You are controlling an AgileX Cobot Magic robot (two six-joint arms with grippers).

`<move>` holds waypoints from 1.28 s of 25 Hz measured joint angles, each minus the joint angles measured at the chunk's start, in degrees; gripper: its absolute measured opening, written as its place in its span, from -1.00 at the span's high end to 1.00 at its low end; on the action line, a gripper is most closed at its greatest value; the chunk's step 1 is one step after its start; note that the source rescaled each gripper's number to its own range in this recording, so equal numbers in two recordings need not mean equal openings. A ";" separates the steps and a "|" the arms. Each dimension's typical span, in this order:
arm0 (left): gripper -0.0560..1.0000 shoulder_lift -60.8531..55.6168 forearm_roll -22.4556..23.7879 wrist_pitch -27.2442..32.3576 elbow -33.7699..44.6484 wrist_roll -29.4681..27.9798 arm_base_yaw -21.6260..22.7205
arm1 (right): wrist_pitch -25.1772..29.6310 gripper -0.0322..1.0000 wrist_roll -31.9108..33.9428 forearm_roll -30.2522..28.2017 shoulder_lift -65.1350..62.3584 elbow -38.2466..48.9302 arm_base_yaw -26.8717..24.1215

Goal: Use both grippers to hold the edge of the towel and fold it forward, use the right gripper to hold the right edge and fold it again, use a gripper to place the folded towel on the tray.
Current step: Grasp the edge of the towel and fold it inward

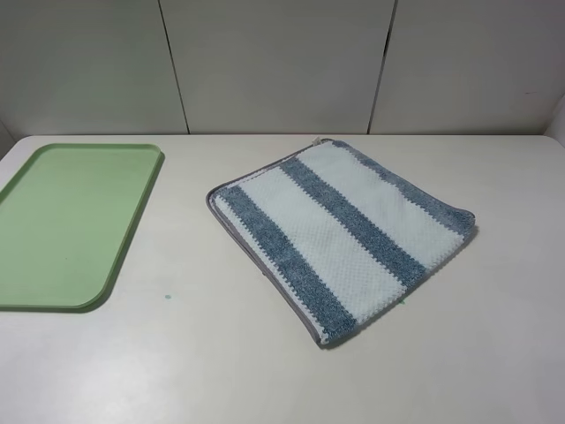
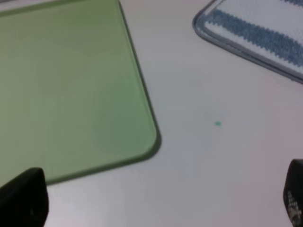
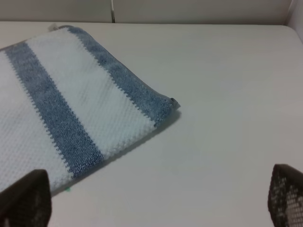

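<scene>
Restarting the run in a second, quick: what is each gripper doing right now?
Left gripper: open, holding nothing.
Right gripper: open, holding nothing.

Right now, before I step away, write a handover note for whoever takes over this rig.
The left gripper is open and empty, over the table by the tray's corner.
The right gripper is open and empty, by the towel's right corner.
The towel lies flat on the table, right of the tray, not touching it.
Done: nothing certain; its hem looks doubled.
Left: grip the hem, fold, place on tray.
</scene>
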 joint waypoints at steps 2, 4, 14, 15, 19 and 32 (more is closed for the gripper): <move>-1.00 3.76 0.00 1.19 -2.51 1.09 0.00 | 0.32 -1.00 0.00 -0.05 0.63 -0.97 0.00; -1.00 8.30 0.00 2.08 -5.72 2.40 0.00 | 0.92 -1.00 0.68 -0.11 3.33 -2.74 0.00; -1.00 25.76 0.00 0.42 -20.71 5.58 -3.91 | 3.90 -1.00 8.75 -0.17 33.23 -17.63 0.00; -1.00 26.90 0.00 0.24 -21.27 5.58 -5.13 | 4.60 -1.00 9.26 -0.22 36.98 -19.92 0.00; -0.99 31.83 -0.09 -0.89 -21.79 5.63 -9.24 | 6.61 -1.00 10.74 -0.84 50.37 -28.27 0.00; -0.99 54.67 -5.09 -7.38 -27.23 5.30 -25.70 | 6.72 -1.00 13.77 -1.15 80.14 -46.17 0.00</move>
